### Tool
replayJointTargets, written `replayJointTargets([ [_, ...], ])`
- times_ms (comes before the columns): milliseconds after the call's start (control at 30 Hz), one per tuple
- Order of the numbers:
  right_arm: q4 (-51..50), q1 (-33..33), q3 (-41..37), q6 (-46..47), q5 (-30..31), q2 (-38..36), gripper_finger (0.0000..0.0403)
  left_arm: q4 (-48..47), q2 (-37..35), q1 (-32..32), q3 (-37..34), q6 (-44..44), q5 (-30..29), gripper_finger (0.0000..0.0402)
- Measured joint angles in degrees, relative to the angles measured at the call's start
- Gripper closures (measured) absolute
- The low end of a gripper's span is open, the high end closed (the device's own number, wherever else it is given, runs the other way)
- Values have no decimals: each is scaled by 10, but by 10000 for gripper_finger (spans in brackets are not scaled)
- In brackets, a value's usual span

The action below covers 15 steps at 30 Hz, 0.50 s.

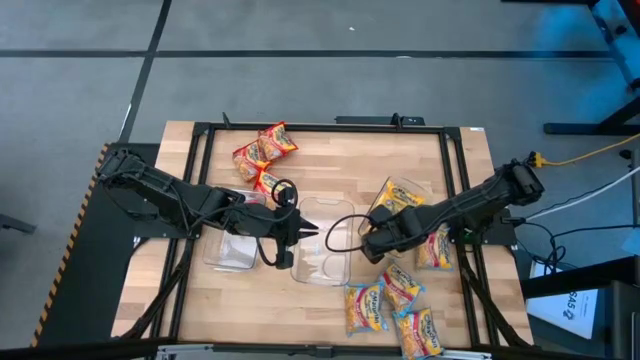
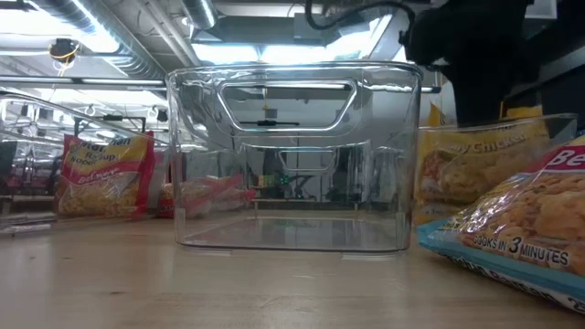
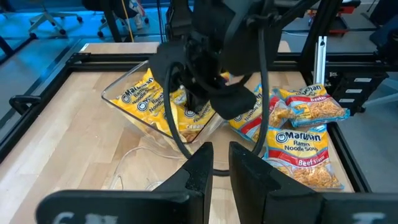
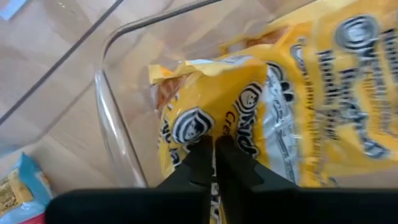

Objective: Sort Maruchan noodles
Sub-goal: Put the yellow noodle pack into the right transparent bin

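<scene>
My right gripper, jaws nearly closed on a yellow noodle packet in the clear tray near the table's right edge, was mid-placement; release seemed next, while my left gripper waited narrow.

In the left wrist view, a packet at the lower right of the frame reads "Maruchan Ramen Noodle Soup" with "Beef" beneath, and a yellow packet in the clear tray at the left shows "Maruchan". In the low view, the blue-edged packet at the lower right reads "COOKS IN 3 MINUTES" and, at the frame's right edge, the cut-off letters "Be". The red packet at the left there carries lettering too blurred to read for certain.
</scene>
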Motion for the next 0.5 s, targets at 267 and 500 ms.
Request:
replayJointTargets([
  [267, 46, 1, -33, 0, -28, 1, 400, 0, 0, 1, 0, 0, 0, 357],
  [500, -2, -3, 31, -2, -39, -2, 382, 0, 0, 1, 0, 0, 0, 357],
])
